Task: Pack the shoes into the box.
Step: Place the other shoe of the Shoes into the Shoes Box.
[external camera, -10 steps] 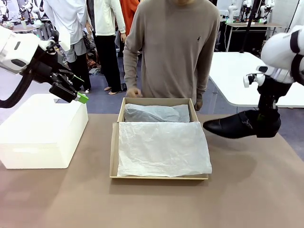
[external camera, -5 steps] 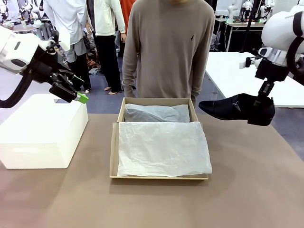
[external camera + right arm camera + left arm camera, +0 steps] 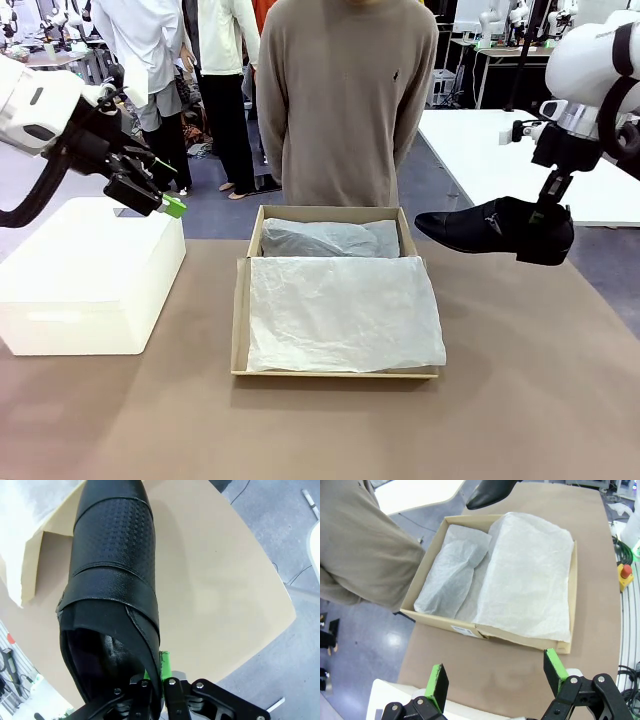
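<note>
While person (image 3: 345, 100) stands behind, brown table (image 3: 530, 400) bears shoebox (image 3: 241, 320), white box (image 3: 90, 270).

right gripper (image 3: 547, 214): we lifted the shoe (image 3: 488, 228) higher, toe closer to the box (image 3: 241, 318) | person (image 3: 345, 110): took both hands off the far rim

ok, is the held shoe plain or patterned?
Black shoe, with a dotted textured band behind the toe; best in right wrist view.

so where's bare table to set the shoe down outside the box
Widest bare stretch: the table right of the cardboard box, under the lifted shoe. The front strip along the near edge is bare. A narrower gap runs between it and the white box. Crowded: tissue paper covers the box's inside.
</note>
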### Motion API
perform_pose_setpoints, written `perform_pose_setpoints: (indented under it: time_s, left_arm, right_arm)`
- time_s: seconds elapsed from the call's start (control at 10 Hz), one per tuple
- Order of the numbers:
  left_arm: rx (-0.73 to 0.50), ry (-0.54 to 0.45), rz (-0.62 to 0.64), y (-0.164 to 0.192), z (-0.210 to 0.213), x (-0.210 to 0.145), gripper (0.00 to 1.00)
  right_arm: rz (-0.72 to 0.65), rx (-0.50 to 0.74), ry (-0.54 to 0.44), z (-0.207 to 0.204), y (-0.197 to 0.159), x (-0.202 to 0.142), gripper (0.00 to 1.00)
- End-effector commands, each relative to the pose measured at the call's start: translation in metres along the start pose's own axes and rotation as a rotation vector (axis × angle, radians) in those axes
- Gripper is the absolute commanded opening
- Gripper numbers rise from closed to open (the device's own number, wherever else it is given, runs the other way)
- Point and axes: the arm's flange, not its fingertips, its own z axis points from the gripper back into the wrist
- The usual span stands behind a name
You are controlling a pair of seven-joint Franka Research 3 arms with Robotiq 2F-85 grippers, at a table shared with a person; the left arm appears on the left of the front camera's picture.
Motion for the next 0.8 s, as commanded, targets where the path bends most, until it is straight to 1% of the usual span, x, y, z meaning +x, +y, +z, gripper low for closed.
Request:
perform_pose_setpoints:
  time_s: [0.0, 0.2, 0.3, 0.5, 0.6, 0.7]
  left_arm:
    - [-0.011, -0.018, -0.013, 0.002, 0.000, -0.001, 1.00]
    - [-0.011, -0.018, -0.013, 0.002, 0.000, -0.001, 1.00]
    - [-0.011, -0.018, -0.013, 0.002, 0.000, -0.001, 1.00]
    - [-0.011, -0.018, -0.013, 0.002, 0.000, -0.001, 1.00]
    - [-0.011, -0.018, -0.013, 0.002, 0.000, -0.001, 1.00]
    - [-0.011, -0.018, -0.013, 0.002, 0.000, -0.001, 1.00]
  right_arm:
    - [0.007, -0.009, -0.006, 0.004, 0.000, -0.001, 0.00]
    - [-0.001, 0.000, 0.000, 0.000, 0.000, 0.000, 0.00]
    - [-0.031, -0.012, -0.022, 0.014, 0.004, 0.011, 0.00]
    - [-0.185, -0.045, -0.003, 0.040, 0.013, 0.024, 0.00]
    - [-0.298, -0.028, -0.009, 0.050, 0.020, 0.029, 0.00]
    - [-0.413, -0.038, -0.003, 0.054, 0.028, 0.037, 0.00]
